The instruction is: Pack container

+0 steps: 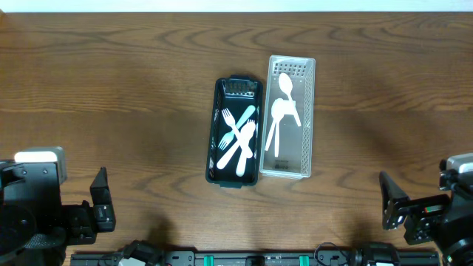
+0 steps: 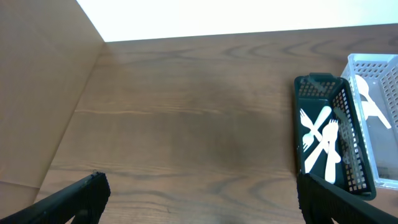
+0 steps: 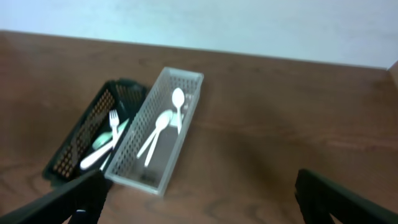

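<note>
A dark green basket (image 1: pixel 217 133) lies mid-table holding several white and pale green forks (image 1: pixel 239 137). Right beside it stands a clear basket (image 1: pixel 308 111) holding white spoons (image 1: pixel 282 111). Both baskets also show in the left wrist view, green (image 2: pixel 348 118) and clear (image 2: pixel 385 68), and in the right wrist view, green (image 3: pixel 78 146) and clear (image 3: pixel 180 134). My left gripper (image 1: pixel 102 199) is open and empty at the near left. My right gripper (image 1: pixel 390 201) is open and empty at the near right. Both are far from the baskets.
The wooden table (image 1: pixel 111 89) carries only the two baskets. A black rail (image 1: pixel 251 258) runs along the near edge between the arm bases. A brown panel (image 2: pixel 37 93) stands at the left in the left wrist view.
</note>
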Motion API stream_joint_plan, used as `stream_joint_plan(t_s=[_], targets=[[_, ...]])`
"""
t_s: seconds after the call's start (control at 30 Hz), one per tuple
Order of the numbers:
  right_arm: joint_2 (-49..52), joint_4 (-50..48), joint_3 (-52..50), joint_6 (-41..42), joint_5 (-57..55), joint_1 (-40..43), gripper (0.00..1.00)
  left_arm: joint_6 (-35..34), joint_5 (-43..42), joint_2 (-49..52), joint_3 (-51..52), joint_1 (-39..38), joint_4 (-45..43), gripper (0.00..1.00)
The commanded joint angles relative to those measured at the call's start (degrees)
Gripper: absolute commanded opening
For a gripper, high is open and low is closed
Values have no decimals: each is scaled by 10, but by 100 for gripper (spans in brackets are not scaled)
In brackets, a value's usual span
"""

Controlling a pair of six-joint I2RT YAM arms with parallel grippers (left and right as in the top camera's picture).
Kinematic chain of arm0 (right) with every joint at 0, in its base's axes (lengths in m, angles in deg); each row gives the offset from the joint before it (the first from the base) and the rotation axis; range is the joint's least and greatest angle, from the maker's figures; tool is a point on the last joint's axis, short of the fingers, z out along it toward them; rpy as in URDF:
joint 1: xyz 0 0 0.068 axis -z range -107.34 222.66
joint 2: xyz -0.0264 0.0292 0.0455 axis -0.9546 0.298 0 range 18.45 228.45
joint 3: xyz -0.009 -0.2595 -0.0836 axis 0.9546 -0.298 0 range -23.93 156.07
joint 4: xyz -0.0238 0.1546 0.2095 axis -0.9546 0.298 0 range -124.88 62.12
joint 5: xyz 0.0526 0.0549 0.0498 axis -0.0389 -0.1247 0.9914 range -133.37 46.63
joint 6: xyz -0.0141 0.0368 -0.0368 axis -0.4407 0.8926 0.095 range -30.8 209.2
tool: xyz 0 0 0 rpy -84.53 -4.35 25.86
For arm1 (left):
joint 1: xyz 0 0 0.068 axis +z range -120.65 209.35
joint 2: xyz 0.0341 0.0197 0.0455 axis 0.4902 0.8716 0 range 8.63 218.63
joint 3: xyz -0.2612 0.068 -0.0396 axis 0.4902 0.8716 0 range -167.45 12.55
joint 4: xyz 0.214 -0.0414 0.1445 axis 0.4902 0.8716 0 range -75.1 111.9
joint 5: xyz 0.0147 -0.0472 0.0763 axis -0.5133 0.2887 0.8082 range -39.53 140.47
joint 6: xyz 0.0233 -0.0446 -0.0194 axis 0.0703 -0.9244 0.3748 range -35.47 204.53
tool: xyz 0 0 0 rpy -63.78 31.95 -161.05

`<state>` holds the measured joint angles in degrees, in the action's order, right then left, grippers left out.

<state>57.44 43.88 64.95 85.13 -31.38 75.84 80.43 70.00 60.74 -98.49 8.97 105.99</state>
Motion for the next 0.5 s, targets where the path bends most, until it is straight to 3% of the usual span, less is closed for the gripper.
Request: stream_joint_plan(t_s=[0.0, 0.33, 0.47], targets=[[0, 18, 0, -7, 1, -5, 99, -3, 7, 2, -1, 2, 0, 98], [0, 70, -1, -7, 1, -5, 99, -3, 7, 2, -1, 2, 0, 98], [-11, 15, -11, -18, -23, -5, 99, -3, 7, 2, -1, 2, 0, 98]])
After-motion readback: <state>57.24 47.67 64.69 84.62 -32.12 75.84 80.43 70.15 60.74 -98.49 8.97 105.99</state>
